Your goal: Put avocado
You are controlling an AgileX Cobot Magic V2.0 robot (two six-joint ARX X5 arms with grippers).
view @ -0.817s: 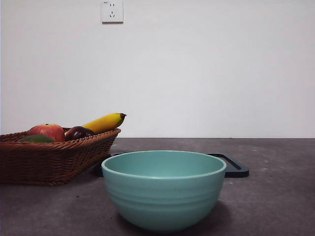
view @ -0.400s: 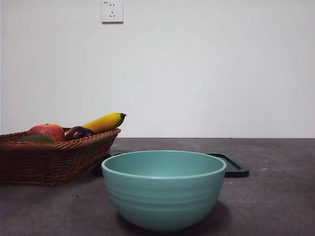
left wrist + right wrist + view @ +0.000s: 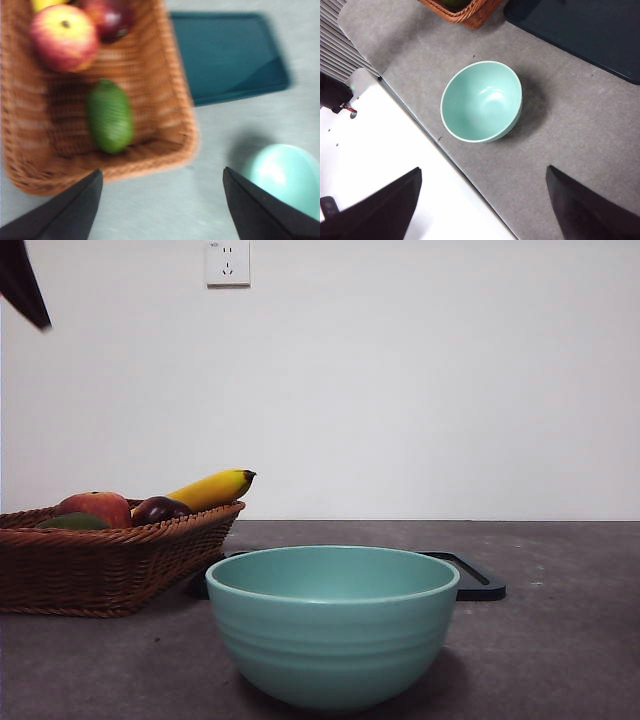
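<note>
The dark green avocado (image 3: 109,115) lies in the brown wicker basket (image 3: 165,95), beside a red apple (image 3: 64,37). In the front view only a green sliver of the avocado (image 3: 73,523) shows above the basket rim (image 3: 120,536). High above the basket's near end hovers my left gripper (image 3: 162,192), open and holding nothing; its black tip (image 3: 22,280) shows at the front view's top left corner. My right gripper (image 3: 482,192) is open and empty, off to the side of the teal bowl (image 3: 481,101), which stands at the front (image 3: 332,622).
The basket also holds a dark purple-brown fruit (image 3: 160,510) and a banana (image 3: 212,489). A dark flat tray (image 3: 478,578) lies behind the bowl, next to the basket. A white surface (image 3: 380,165) borders the grey tabletop.
A black arm tip has come into the front view's top left corner. The fruit, basket and bowl have not moved.
</note>
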